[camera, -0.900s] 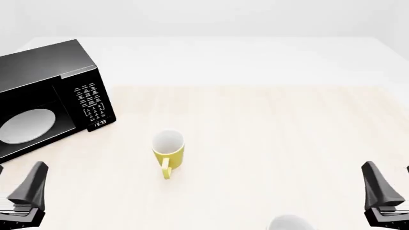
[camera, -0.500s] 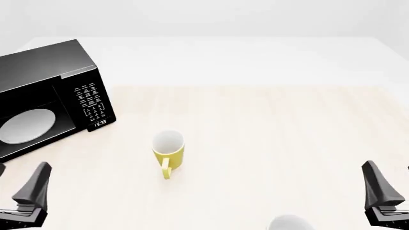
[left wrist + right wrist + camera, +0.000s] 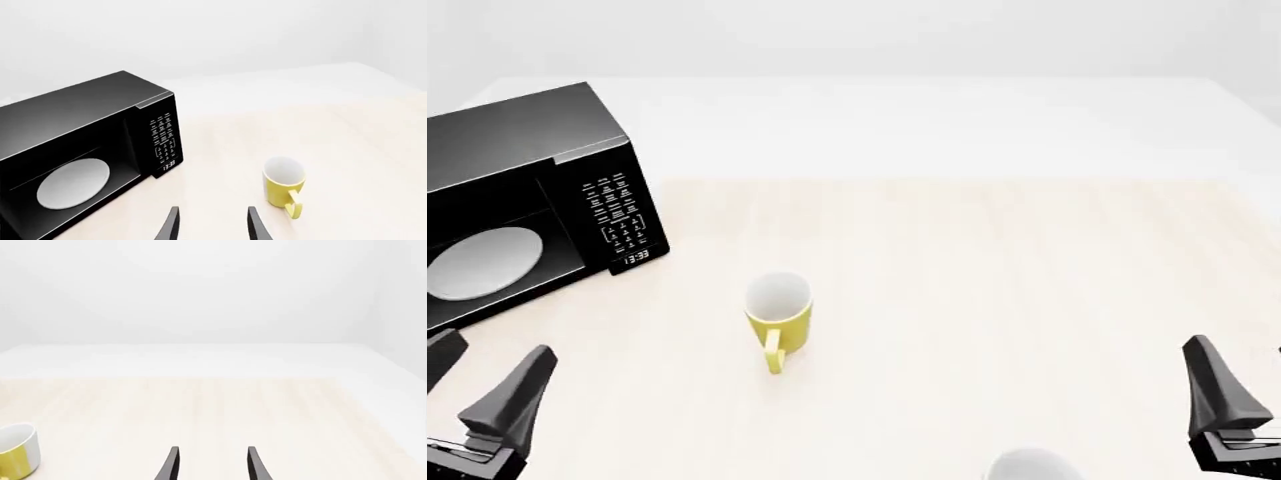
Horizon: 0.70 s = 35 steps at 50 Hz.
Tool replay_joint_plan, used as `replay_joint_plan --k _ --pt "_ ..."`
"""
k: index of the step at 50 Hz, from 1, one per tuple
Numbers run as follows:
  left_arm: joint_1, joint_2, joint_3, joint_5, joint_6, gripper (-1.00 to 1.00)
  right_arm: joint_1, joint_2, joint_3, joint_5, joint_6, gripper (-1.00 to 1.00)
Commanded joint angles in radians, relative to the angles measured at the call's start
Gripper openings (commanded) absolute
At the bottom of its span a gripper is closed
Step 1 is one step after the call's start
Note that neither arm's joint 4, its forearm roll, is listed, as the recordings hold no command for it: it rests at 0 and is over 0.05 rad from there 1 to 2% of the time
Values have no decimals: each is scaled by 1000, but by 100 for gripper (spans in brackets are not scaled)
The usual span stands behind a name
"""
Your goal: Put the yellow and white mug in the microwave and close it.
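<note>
Shifting right, left gripper (image 3: 481,375) fingers open; mug (image 3: 779,318) unmoved.

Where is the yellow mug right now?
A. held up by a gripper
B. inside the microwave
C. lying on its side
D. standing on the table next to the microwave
D: the yellow mug stands upright on the table, out in front of the microwave, with neither gripper touching it.
</note>
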Motion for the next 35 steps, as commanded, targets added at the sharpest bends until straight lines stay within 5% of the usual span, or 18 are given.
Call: replay_joint_plan --k 1,17,35 --pt "-81 72 -79 79 13 100 0 0 0 0 0 100" --pt "-186 324 -215 64 -39 100 0 0 0 0 0 100" --pt "-275 550 -303 45 -224 100 -1 0 0 0 0 100"
